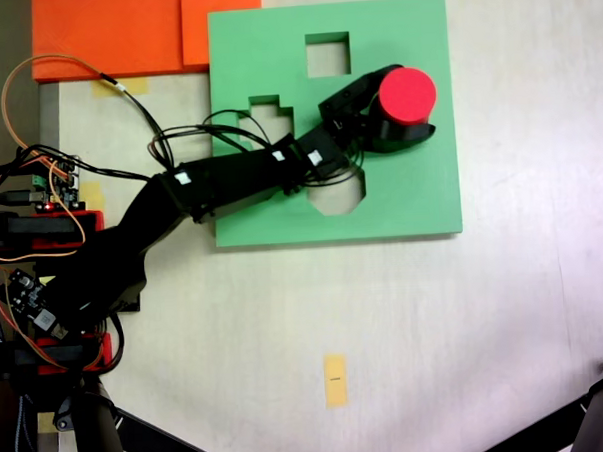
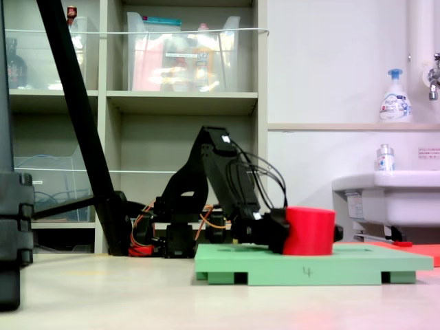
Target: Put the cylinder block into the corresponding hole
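Fixed view from above: the green foam board [image 1: 420,196] lies flat on the pale counter [image 1: 406,322]. The black arm [image 1: 220,185] reaches across the board from its left edge. The pincer [image 1: 402,116] sits at the board's right-centre, jaws wrapped around the cylinder block [image 1: 408,94], one jaw showing above-left of it and the other below-right. The red block's flat round top faces the camera. The hole cannot be seen here; the block and pincer cover that part of the board. The square cutout [image 1: 327,54] lies to the upper left of the block, a stepped cutout [image 1: 269,114] further left, and the octagonal cutout [image 1: 342,196] lower left, partly under the arm. Two orange foam sheets [image 1: 123,34] lie off the board's upper left corner. A yellow tape mark [image 1: 334,380] sits on the counter well below the board.

Fixed view from the side: the block [image 2: 309,231] stands upright on the board [image 2: 309,265], its base at the board's top surface; whether it is sunk into the hole cannot be told. The pincer [image 2: 278,231] grips it from the left. Shelves [image 2: 179,103] stand behind the board, a sink [image 2: 385,196] to its right.
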`<control>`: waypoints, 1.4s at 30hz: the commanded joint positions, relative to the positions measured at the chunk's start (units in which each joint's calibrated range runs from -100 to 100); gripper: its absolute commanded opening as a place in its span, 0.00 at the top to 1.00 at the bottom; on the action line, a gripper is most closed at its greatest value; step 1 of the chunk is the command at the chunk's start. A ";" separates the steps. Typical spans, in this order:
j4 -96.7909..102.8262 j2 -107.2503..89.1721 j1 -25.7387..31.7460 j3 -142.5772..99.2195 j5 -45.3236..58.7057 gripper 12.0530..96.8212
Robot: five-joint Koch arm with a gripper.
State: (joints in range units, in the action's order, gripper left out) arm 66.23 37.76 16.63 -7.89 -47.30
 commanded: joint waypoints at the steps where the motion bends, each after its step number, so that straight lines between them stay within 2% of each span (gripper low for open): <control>1: -1.47 3.44 -0.78 5.30 -0.59 0.71; 16: -1.18 8.89 -0.63 2.50 -0.88 0.69; 21: -0.60 8.75 -0.54 2.31 -0.88 0.63; 25: 0.55 7.91 -0.44 1.11 -1.03 0.52; 32: 4.40 5.82 -0.49 -3.08 -1.07 0.48; 38: 6.81 4.28 -0.34 -5.87 -1.32 0.37; 42: 7.97 4.28 -0.29 -6.37 -1.32 0.37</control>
State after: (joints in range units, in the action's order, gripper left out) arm 71.61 41.59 16.43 -11.22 -48.18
